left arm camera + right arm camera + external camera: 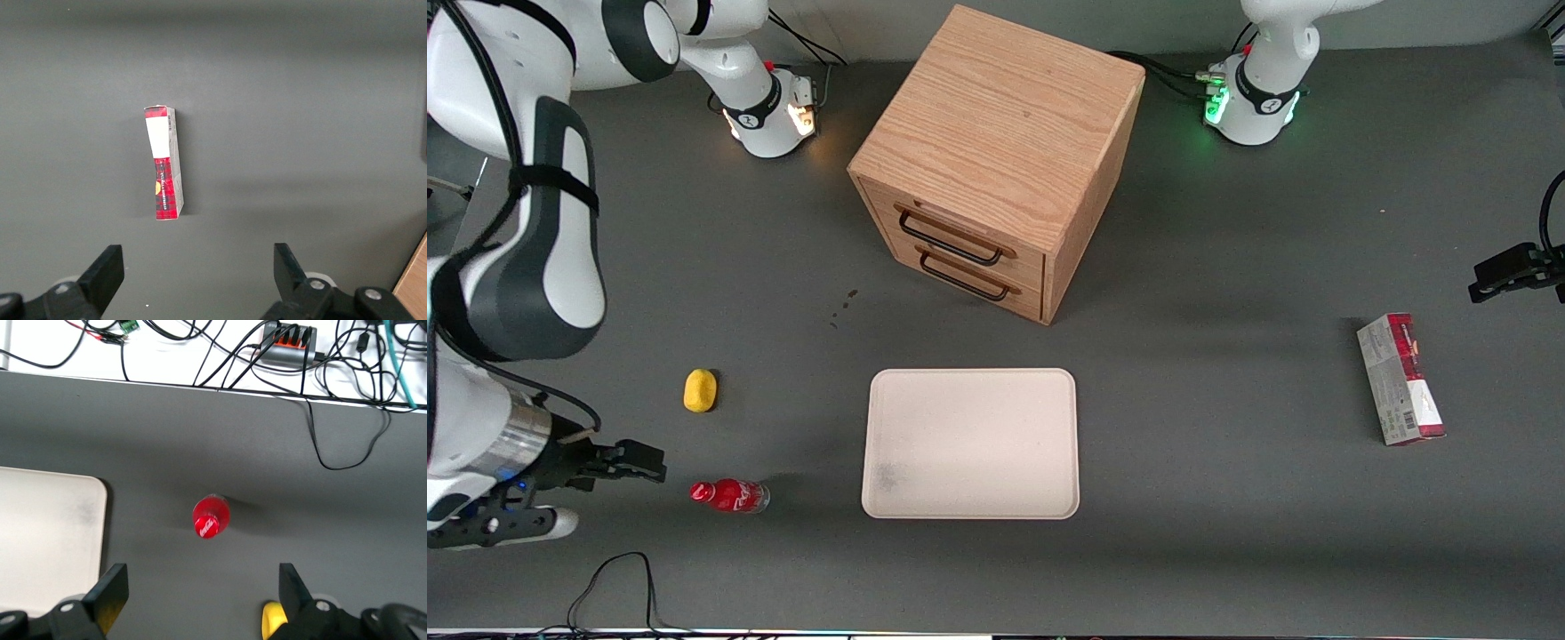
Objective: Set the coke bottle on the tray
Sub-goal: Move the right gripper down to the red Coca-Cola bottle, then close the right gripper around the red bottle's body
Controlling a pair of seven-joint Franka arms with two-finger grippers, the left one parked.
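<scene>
One coke bottle (729,495), one tray (971,382), end effector (618,462) open above table

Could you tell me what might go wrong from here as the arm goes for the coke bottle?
1. The coke bottle is small, and it stands upright; a slightly off-centre closing could tip it over.
2. The open tool hangs above the bottle with the yellow lump close by; a drifting descent might knock the lump.
3. The tray has a low rim; carried too low, the bottle could catch its edge.
</scene>
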